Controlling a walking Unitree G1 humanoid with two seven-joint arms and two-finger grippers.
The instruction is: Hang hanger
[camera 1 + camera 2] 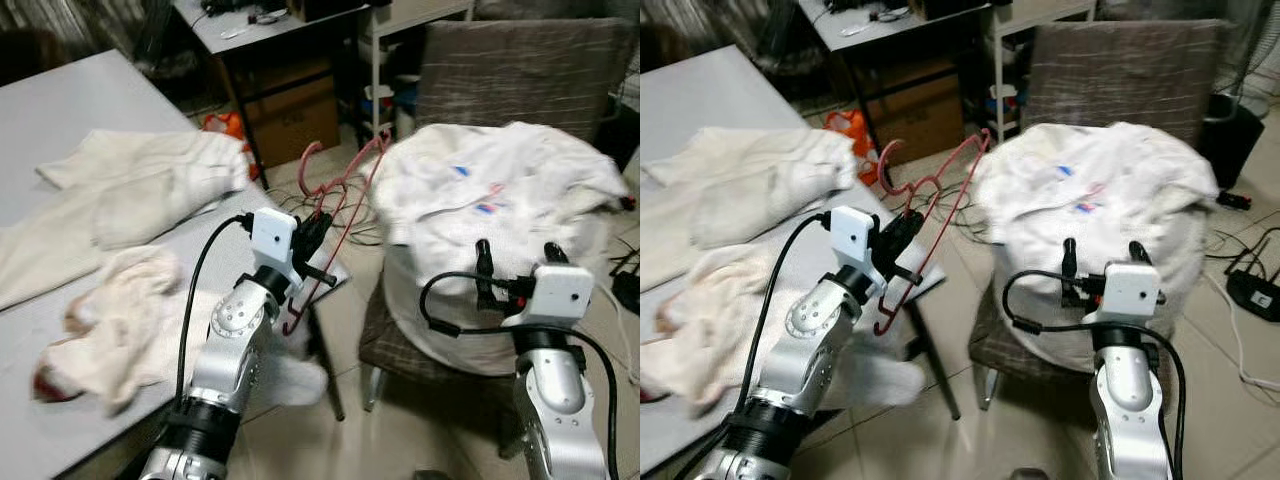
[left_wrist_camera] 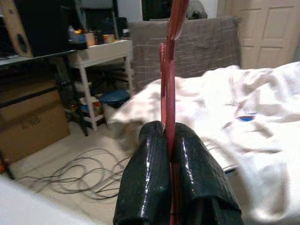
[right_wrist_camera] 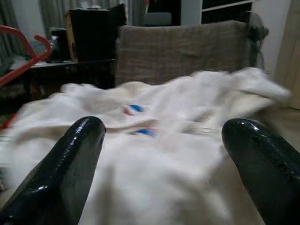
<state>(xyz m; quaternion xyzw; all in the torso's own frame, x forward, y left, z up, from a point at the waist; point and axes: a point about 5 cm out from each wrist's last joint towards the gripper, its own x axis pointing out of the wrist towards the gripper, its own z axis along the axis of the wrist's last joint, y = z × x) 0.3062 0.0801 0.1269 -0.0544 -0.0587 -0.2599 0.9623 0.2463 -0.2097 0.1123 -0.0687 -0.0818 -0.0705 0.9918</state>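
Note:
A red wire hanger (image 1: 338,205) is held in the air between the table corner and the chair, its hook pointing up and to the left. My left gripper (image 1: 312,238) is shut on its upper wire, which runs between the two black fingers (image 2: 154,178). My right gripper (image 1: 519,263) stands open just in front of a heap of white cloth (image 1: 490,190) piled on the chair, its fingers (image 3: 70,164) spread wide with nothing between them.
A grey table (image 1: 70,110) at the left carries cream towels (image 1: 150,185) and a crumpled cloth (image 1: 110,310). The brown chair (image 1: 520,70) holds the white heap. Cables (image 1: 310,200) trail on the tiled floor; a dark desk (image 1: 270,40) with a cardboard box stands behind.

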